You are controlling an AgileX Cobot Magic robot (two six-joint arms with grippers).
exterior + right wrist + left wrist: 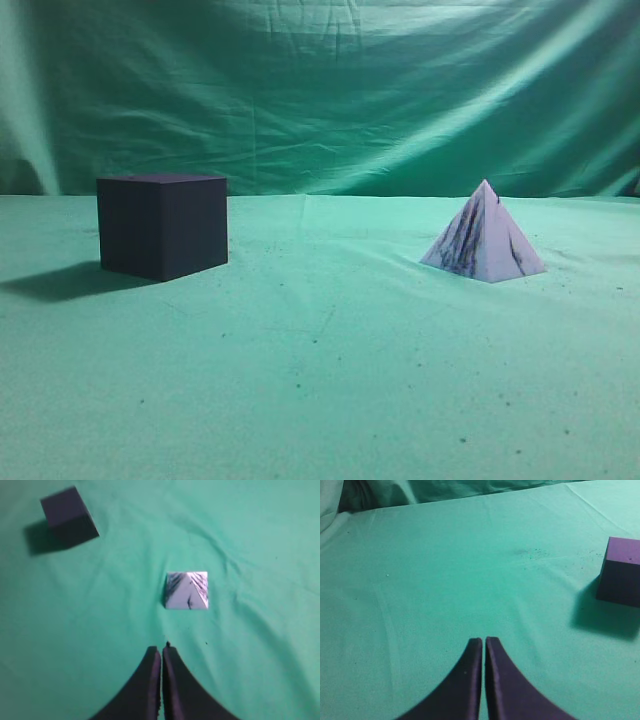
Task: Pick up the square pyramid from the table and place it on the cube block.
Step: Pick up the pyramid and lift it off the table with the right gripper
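right hand (pixel 161 652) closed, empty | square pyramid (pixel 187 590) ahead | left hand (pixel 483 642) closed, seemingly empty; sees only cube block (pixel 621 571)

Soft even light, green colour cast, cube block (pixel 162 226) shadow falling left, slight overall blur

The bench (pixel 320 400) is covered in green cloth, a bright minty shade dotted with small dark specks, and the backdrop (pixel 330 90) behind it is the same green, shaded darker in its folds. The cube block (pixel 162 226) is a plain, very dark purple-black with no pattern; in the left wrist view it reads as a clearer purple on its top face. The square pyramid (pixel 484 237) is white with a marble pattern of dark purple-black streaks running down its faces. Each claw, left (pixel 483 641) and right (pixel 161 650), has dark purple-black fingers.
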